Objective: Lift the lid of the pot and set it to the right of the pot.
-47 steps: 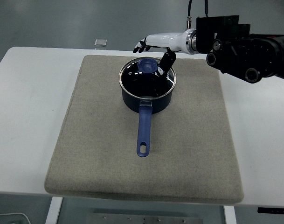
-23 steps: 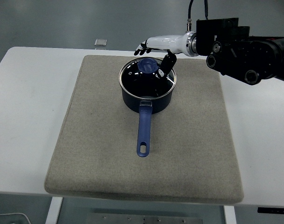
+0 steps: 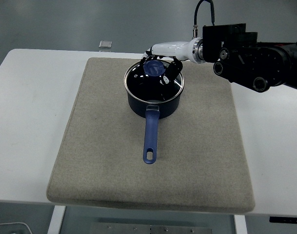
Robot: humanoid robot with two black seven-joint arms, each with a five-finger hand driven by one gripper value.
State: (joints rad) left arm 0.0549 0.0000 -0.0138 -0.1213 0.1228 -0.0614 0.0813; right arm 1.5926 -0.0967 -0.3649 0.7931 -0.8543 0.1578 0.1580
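Note:
A dark blue pot (image 3: pixel 154 105) stands on the grey mat (image 3: pixel 109 146), its blue handle (image 3: pixel 150 139) pointing toward the near edge. A glass lid (image 3: pixel 150 83) with a blue knob (image 3: pixel 153 68) rests on the pot. My right hand (image 3: pixel 161 63), white-backed with black fingers, reaches in from the upper right and hovers over the knob. Its fingers (image 3: pixel 171 69) curve down around the knob's far and right sides, and I cannot see whether they touch it. The left arm is out of view.
The mat covers most of the white table (image 3: pixel 26 122). A small grey square object (image 3: pixel 105 44) lies at the table's far edge. My bulky black right forearm (image 3: pixel 255 58) hangs over the mat's far right corner.
My right hand has shifted toward the pot and lowered, so its fingers now curl around the lid's knob instead of spreading behind it. Pot and lid have not moved.

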